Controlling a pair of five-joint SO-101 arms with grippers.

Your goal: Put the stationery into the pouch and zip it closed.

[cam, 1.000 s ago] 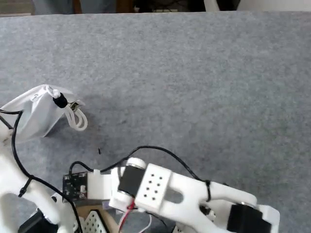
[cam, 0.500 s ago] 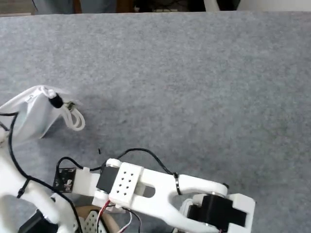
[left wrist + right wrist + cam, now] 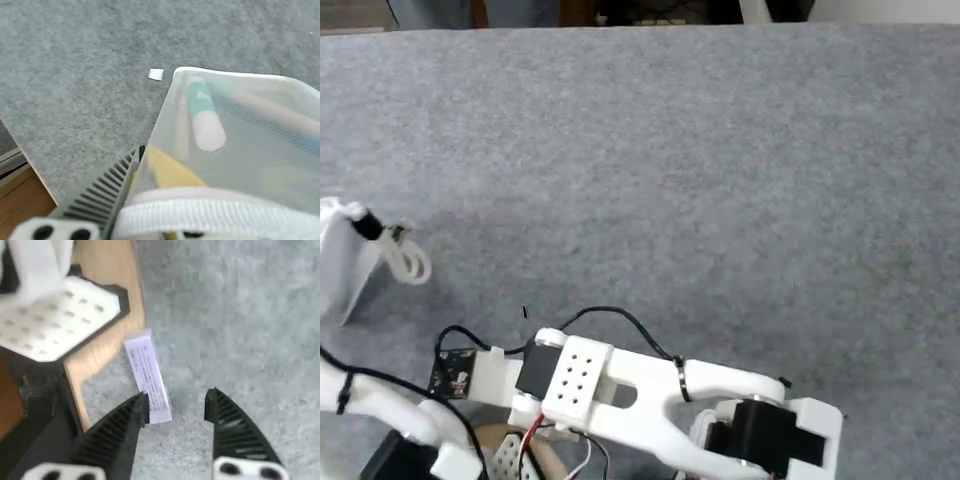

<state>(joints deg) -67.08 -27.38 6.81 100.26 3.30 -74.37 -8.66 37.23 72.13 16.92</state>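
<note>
- Fingers first: the right gripper (image 3: 176, 399) has its pair spread wide with nothing between, well apart from the pouch (image 3: 338, 262). The left gripper (image 3: 142, 165) looks clamped on the pouch's edge, one ribbed finger (image 3: 100, 194) pressed against its side.
- Grey table (image 3: 720, 150) runs out on every side of the pouch.
- Right arm (image 3: 620, 385) lies low, well apart from the pouch.
- Now the pouch itself: translucent and already loaded, with a green-and-white stick (image 3: 202, 117) inside and a yellow piece (image 3: 167, 172) just beside it.
- White printed block (image 3: 148, 382), possibly an eraser, lies outside the pouch, right by the right gripper's open fingers. If it counts as stationery, that one is left to pack.
- Black zip pull (image 3: 365, 225) and white cord loop (image 3: 408, 260) sit at the pouch's end. I cannot tell whether the zip is shut, so I'd call zipping unfinished.
- Tiny white scrap (image 3: 156, 74) lies near the pouch's corner.
</note>
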